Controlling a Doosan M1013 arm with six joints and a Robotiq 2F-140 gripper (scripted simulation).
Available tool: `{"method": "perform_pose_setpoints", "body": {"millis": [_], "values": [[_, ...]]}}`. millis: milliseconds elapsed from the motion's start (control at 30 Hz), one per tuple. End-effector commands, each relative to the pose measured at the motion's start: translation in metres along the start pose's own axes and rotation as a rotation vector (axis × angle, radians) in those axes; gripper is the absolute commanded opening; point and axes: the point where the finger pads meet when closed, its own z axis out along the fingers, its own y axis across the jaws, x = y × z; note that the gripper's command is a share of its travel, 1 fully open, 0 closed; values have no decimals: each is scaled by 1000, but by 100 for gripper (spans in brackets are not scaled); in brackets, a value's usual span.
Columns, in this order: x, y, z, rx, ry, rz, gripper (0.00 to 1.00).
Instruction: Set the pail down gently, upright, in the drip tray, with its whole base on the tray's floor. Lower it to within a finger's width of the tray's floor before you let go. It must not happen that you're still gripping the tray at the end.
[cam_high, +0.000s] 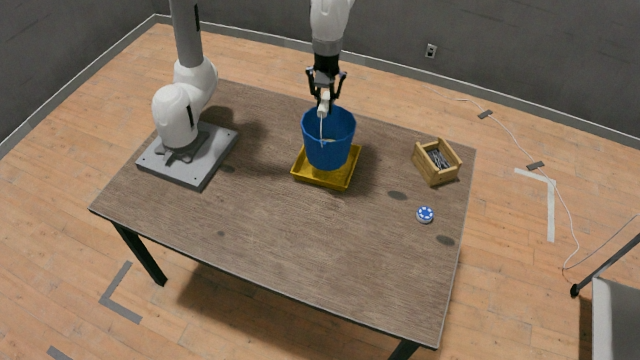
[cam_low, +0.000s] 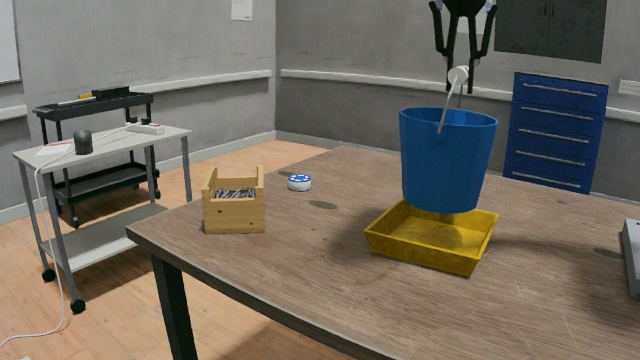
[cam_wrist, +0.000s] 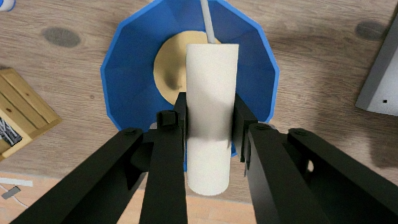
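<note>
The blue pail (cam_high: 328, 137) hangs upright by its wire handle over the yellow drip tray (cam_high: 326, 167). My gripper (cam_high: 325, 102) is shut on the pail's white handle grip (cam_low: 458, 75), straight above the pail. In the exterior view the pail (cam_low: 446, 157) has its base about level with the rim of the tray (cam_low: 433, 236), over the tray's far part, clear of the floor. The wrist view shows my fingers clamped on the white grip (cam_wrist: 210, 112), with the pail's open mouth (cam_wrist: 187, 70) below; the tray is hidden under it.
A wooden crate of nails (cam_high: 436, 162) stands to the right of the tray. A small blue-and-white round tin (cam_high: 424, 214) lies near the table's right edge. My arm's grey base plate (cam_high: 187, 155) sits on the table's left side.
</note>
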Motion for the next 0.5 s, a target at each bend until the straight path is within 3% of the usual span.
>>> {"method": "perform_pose_setpoints", "body": {"millis": [0,467], "values": [[-3,0,-1,2,0,0,10],[-15,2,-1,2,0,0,10]]}}
